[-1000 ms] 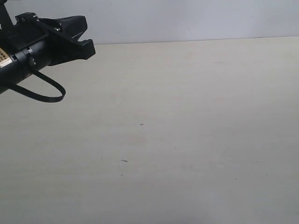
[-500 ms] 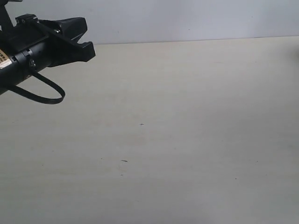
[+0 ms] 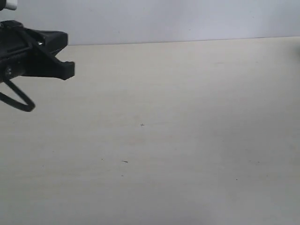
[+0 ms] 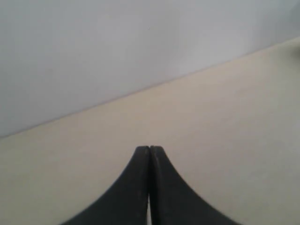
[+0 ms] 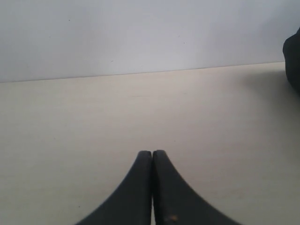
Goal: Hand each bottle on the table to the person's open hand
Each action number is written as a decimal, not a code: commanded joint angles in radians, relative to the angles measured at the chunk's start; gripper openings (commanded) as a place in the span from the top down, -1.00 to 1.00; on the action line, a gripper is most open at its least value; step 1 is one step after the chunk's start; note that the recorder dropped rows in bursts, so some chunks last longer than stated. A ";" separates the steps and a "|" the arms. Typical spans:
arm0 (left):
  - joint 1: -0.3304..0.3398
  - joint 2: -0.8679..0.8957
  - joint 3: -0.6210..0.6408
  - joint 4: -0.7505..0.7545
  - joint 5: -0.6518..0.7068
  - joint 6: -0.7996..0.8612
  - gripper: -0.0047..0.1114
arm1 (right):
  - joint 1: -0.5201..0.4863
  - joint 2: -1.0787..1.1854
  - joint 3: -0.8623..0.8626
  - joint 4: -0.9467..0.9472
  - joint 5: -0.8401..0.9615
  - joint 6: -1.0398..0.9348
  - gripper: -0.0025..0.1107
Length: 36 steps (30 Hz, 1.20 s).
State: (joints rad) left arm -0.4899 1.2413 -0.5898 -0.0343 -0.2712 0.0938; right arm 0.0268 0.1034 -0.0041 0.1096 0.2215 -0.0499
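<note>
The pale beige table [image 3: 187, 117] fills the exterior view with only tiny dark specks on it. No bottles show in any view, and the person's open hand is out of view. My left gripper [image 3: 71, 69] hangs above the table's far left corner, black, with a cable loop below it. In the left wrist view my left gripper [image 4: 150, 148] is shut with nothing between its fingers, over bare table [image 4: 234, 117]. My right gripper [image 5: 152, 152] is also shut and empty above the table [image 5: 70, 117]; it does not show in the exterior view.
A plain light wall [image 3: 187, 18] runs along the table's far edge. A dark blurred shape [image 5: 293, 61] sits at the edge of the right wrist view by the table's far edge; what it is cannot be told.
My left gripper has drawn back toward the left edge of the exterior view and dropped slightly. Its cable loop has gone with it. The table looks the same.
</note>
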 commanded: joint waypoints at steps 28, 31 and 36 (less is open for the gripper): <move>0.500 -1.234 0.388 0.009 0.632 -0.023 0.92 | -0.004 0.002 0.004 -0.006 -0.007 -0.001 0.96; 0.500 -1.241 0.438 0.021 0.628 -0.023 0.92 | -0.004 0.002 0.004 -0.006 -0.007 -0.001 0.96; 0.500 -1.241 0.506 0.022 0.628 -0.023 0.92 | -0.004 0.002 0.004 -0.006 -0.007 -0.001 0.96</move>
State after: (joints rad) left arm 0.0066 0.0049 -0.1192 -0.0176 0.3655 0.0721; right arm 0.0268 0.1034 -0.0041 0.1096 0.2215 -0.0499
